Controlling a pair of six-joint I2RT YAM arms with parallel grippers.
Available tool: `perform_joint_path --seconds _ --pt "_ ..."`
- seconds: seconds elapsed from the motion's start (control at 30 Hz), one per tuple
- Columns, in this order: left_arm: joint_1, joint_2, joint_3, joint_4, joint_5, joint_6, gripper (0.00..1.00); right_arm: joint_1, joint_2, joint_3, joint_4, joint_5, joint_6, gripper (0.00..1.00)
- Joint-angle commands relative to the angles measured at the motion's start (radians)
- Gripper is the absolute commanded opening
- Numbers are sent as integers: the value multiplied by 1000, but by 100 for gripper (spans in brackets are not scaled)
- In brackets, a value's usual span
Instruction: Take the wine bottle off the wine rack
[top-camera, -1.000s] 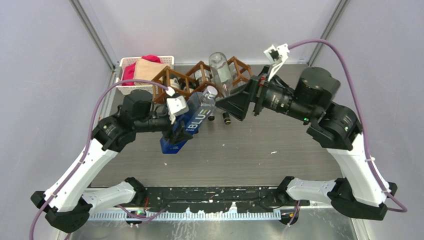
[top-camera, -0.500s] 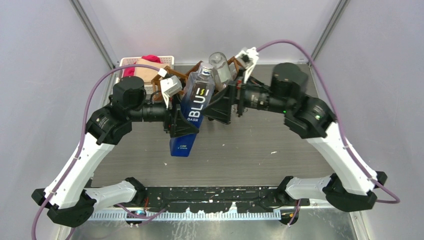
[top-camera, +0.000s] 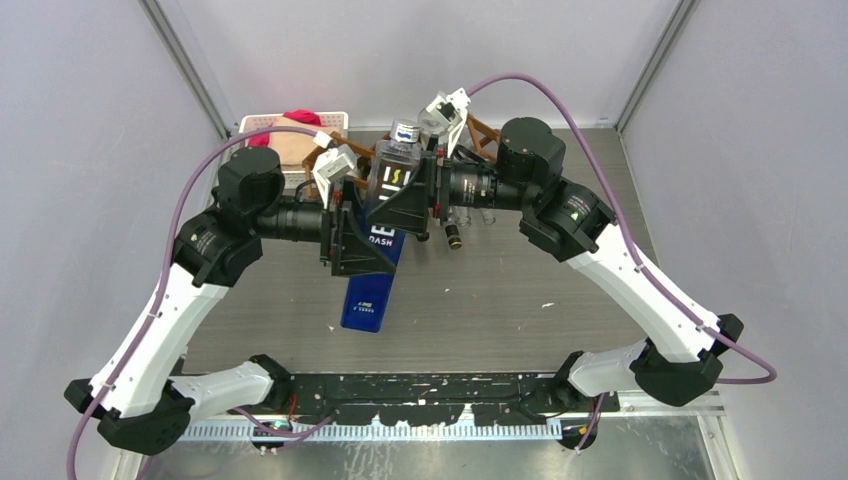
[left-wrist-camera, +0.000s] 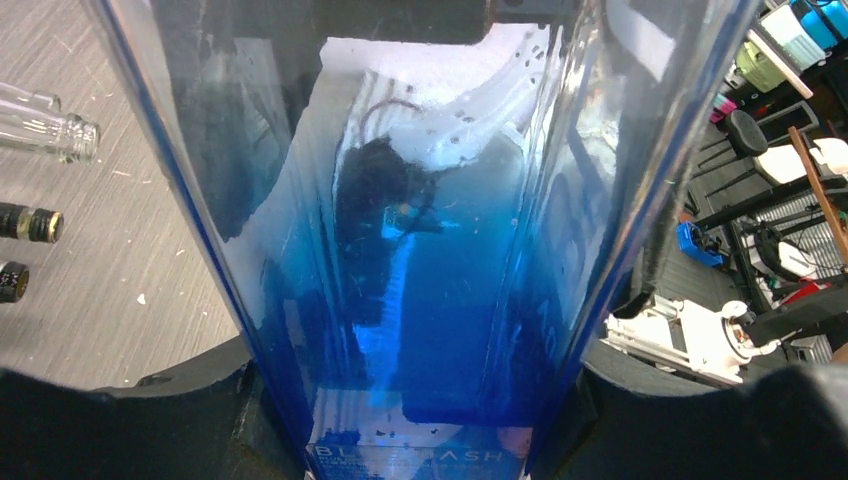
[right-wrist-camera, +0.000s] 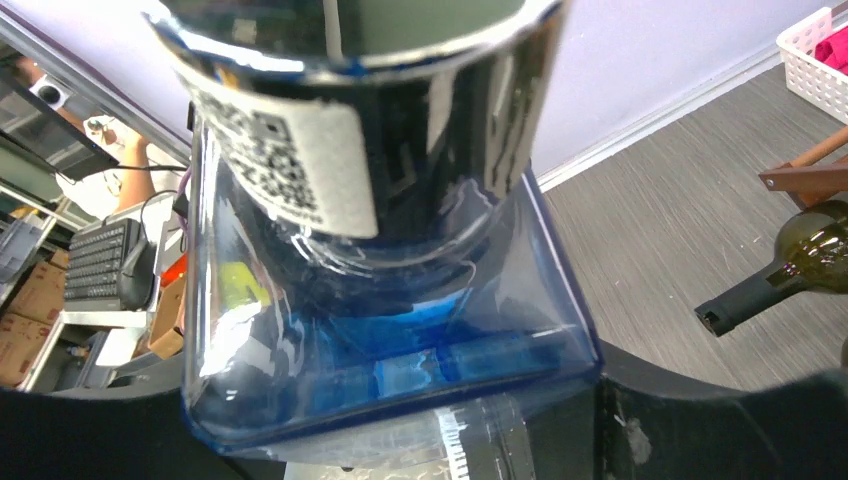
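Note:
The wine bottle (top-camera: 366, 296) is a square blue glass bottle with a silver cap, held steeply tilted above the table. My left gripper (top-camera: 350, 245) is shut on its lower body, and the blue glass (left-wrist-camera: 420, 250) fills the left wrist view between the black fingers (left-wrist-camera: 120, 420). My right gripper (top-camera: 405, 205) is closed around the upper body just below the shoulder (right-wrist-camera: 380, 300), with a finger (right-wrist-camera: 720, 420) against each side. The brown wooden wine rack (top-camera: 482, 131) stands behind the arms at the back, mostly hidden.
A white basket (top-camera: 258, 124) with red and tan cloth sits at the back left. Dark bottle necks poke out at the front of the rack. A green bottle (right-wrist-camera: 800, 255) lies by the rack bar (right-wrist-camera: 800, 175). A clear bottle neck (left-wrist-camera: 50, 125) lies at the left.
The left arm has raised the blue bottle away from the rack and tipped it flatter. The right gripper has swung left from beside the bottle and closed around its upper part.

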Motion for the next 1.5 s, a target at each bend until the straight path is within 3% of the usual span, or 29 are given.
perform_joint_path --seconds 0.0,0.03,0.07,0.1,0.33,0.5,0.77,0.87,1.03,1.47 --pt "11 -1 94 51 4 24 48 -3 -22 9 91 57 16 2" --pt "19 9 113 4 -23 72 77 -4 -31 16 67 92 -2 1" --pt "31 23 133 -41 -65 101 92 -4 -43 24 41 128 -26 1" --pt "47 44 162 -87 -105 128 98 -4 -53 34 1 166 -54 1" --pt "224 231 411 -430 -273 319 100 -24 -86 164 -227 594 -236 1" --pt "279 356 573 -624 -397 437 100 -83 -79 197 -254 837 -322 1" --pt "287 308 444 -560 -501 481 99 -353 -7 267 -249 961 -339 1" --pt "287 286 409 -536 -518 497 99 -436 19 295 -263 903 -316 1" --pt "287 265 348 -504 -537 517 99 -471 31 305 -269 835 -311 1" --pt "287 274 312 -474 -551 510 98 -590 198 367 -254 1111 -373 1"
